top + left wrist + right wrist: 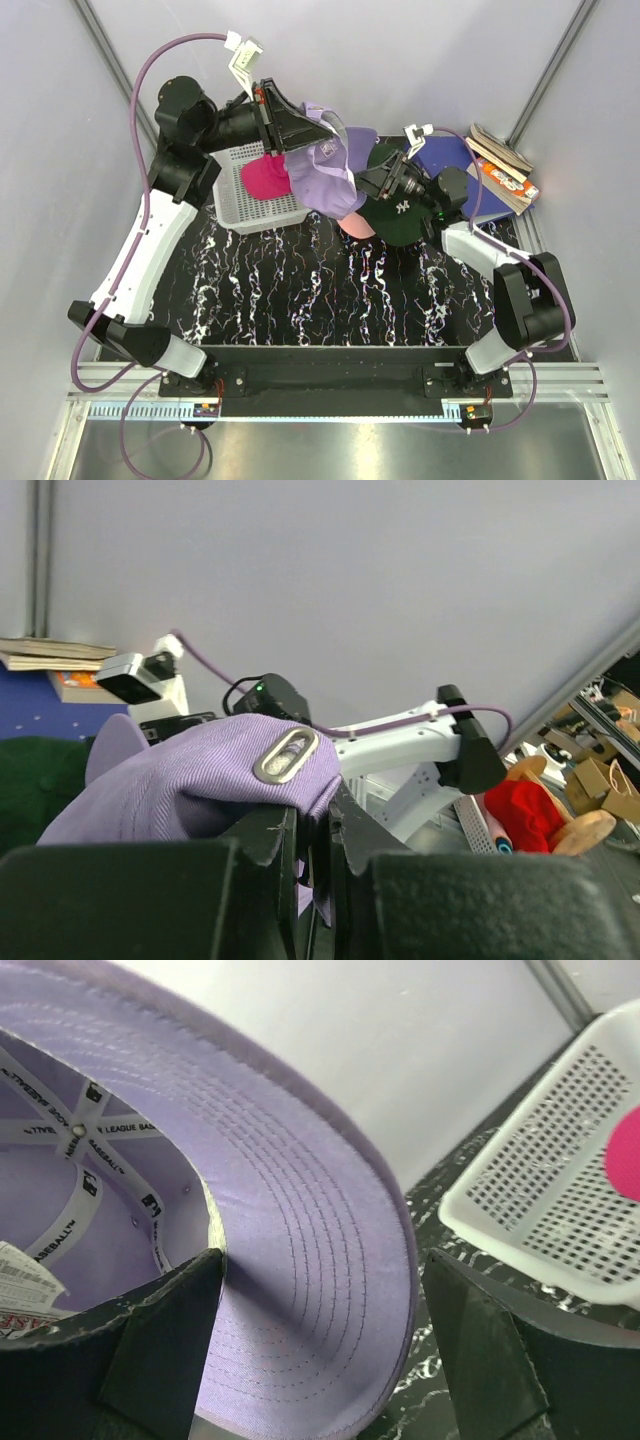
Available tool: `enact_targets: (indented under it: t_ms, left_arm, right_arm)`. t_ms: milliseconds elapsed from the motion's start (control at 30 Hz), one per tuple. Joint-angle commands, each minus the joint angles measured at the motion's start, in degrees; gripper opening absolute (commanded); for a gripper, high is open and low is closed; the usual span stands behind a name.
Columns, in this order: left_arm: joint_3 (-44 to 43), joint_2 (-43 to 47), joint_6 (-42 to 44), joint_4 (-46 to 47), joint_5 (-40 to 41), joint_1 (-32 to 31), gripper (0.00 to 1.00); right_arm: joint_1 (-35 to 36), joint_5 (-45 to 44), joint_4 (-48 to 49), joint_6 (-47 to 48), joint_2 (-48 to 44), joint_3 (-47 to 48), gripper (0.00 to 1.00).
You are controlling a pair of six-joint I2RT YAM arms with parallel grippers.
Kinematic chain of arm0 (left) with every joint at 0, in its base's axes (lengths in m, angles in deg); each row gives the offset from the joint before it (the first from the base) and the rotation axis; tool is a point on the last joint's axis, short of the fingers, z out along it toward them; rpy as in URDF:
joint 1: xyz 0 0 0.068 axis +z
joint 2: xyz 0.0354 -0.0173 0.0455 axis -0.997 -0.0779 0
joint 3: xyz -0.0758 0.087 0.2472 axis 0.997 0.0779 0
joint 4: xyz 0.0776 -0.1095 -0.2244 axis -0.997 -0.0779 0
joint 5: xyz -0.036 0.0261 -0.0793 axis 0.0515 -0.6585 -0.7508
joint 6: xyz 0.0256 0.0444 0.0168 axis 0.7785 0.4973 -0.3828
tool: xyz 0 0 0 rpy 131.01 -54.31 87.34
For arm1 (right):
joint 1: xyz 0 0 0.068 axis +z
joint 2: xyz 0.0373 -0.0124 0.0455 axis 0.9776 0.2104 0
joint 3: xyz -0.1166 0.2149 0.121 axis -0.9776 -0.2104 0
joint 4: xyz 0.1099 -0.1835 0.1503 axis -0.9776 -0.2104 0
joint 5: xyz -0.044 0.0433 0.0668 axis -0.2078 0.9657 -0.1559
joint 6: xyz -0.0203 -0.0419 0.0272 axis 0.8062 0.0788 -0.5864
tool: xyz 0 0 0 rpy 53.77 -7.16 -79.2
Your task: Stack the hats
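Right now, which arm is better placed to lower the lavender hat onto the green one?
Right. The left claw is shut on the lavender hat, but the right claw is nearer the green hat and stands open around its brim.

I see a white mesh basket [232, 203] standing on the black tabletop [300, 290] with its white marble pattern, at the far left side. In the right wrist view the basket [560, 1190] shows its perforated wall and rim. At the far right corner a blue board [452, 160] lies flat, and a small pile of books [508, 160] rests just beside it, with an orange packet [503, 180] on the pile. In the left wrist view, beyond the tabletop, I can see a red cloth [525, 815] and some cardboard boxes [605, 780].
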Motion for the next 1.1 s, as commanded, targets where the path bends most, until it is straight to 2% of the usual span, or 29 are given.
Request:
enact_targets:
  t_ms: [0, 67, 100, 133, 200, 233, 267, 333, 400, 467, 500, 533, 567, 600, 633, 667, 700, 767, 833, 933, 1067]
  left_arm:
    - [-2.1, 1.5, -1.3, 4.2, -2.1, -0.6, 0.00]
    - [-0.7, 2.2, -0.2, 3.6, -1.7, -0.6, 0.00]
    - [-0.3, 2.5, 0.5, 2.1, -1.5, -0.6, 0.00]
    - [-0.1, 2.6, 2.6, 0.9, -1.5, -0.6, 0.00]
    - [0.3, 2.7, 4.9, -3.6, -1.2, -0.4, 0.00]
    - [0.7, 2.9, 7.1, -4.9, -0.8, 0.0, 0.00]
    - [2.0, 3.1, 7.9, -6.0, -0.5, 0.5, 0.00]
    - [4.1, 4.3, 9.2, -7.2, 0.4, 2.4, 0.00]
    - [7.4, 5.3, 9.6, -7.5, 2.5, 4.2, 0.00]
    - [8.5, 6.1, 11.2, -9.5, 5.9, 6.4, 0.03]
    - [8.3, 6.1, 12.2, -12.2, 9.6, 6.8, 0.12]
    - [7.9, 5.9, 13.5, -13.4, 11.8, 7.2, 0.31]
    - [7.5, 5.2, 14.1, -14.7, 14.3, 7.3, 0.56]
    - [6.5, 4.6, 14.6, -17.1, 19.1, 7.3, 0.65]
    - [5.9, 4.2, 14.7, -18.4, 21.6, 7.5, 0.72]
    - [5.4, 3.7, 14.6, -19.6, 24.1, 7.6, 0.78]
    - [4.8, 2.7, 14.0, -22.0, 30.2, 7.7, 0.85]
    - [3.8, 1.9, 13.0, -24.0, 38.6, 8.2, 0.87]
    - [3.5, 1.4, 11.9, -26.2, 42.2, 8.8, 0.90]
    - [2.5, 1.1, 13.4, -27.2, 44.9, 9.0, 0.93]
    - [2.4, 0.8, 15.9, -27.7, 45.7, 9.1, 0.94]
  right_arm:
    - [-0.1, 0.4, 12.2, -7.9, 0.8, 2.1, 0.85]
    - [-0.1, -0.1, 11.3, -7.8, 0.0, 1.9, 0.77]
    - [-0.2, -0.2, 7.7, -7.6, -1.0, 2.2, 0.69]
    - [-0.2, -0.2, 5.3, -6.4, -1.7, 2.6, 0.56]
    - [-0.1, 0.3, -1.4, -3.5, -4.4, 2.8, 0.44]
    - [-0.2, 0.1, -3.7, 0.1, -5.6, 2.8, 0.28]
    - [-0.3, -0.8, -6.4, 2.3, -7.0, 2.8, 0.19]
    - [-0.6, -2.3, -15.7, 9.2, -11.8, 2.6, 0.12]
    - [-1.1, -5.7, -25.0, 14.4, -17.4, 2.1, 0.01]
    - [-1.6, -11.1, -32.8, 23.3, -21.3, 2.6, 0.00]
    - [-1.6, -13.1, -41.3, 26.9, -24.4, 4.2, 0.00]
    - [-1.6, -15.9, -46.1, 33.3, -25.8, 5.6, 0.00]
    - [-1.6, -22.0, -50.0, 36.0, -26.9, 7.0, 0.00]
    - [-1.7, -25.0, -55.4, 39.1, -28.9, 9.1, 0.00]
    - [-1.7, -27.7, -56.8, 44.1, -29.7, 10.2, 0.00]
    - [-1.7, -34.0, -60.0, 46.5, -30.7, 11.4, 0.00]
    - [-1.7, -36.9, -63.2, 48.7, -30.9, 14.0, 0.00]
    - [-1.7, -43.6, -65.7, 56.1, -30.3, 17.7, 0.00]
    - [-1.6, -47.3, -69.3, 62.8, -29.3, 20.0, 0.00]
    - [-1.7, -59.3, -70.4, 69.6, -28.0, 22.6, 0.00]
    - [-1.7, -69.0, -70.2, 77.6, -25.6, 25.6, 0.00]
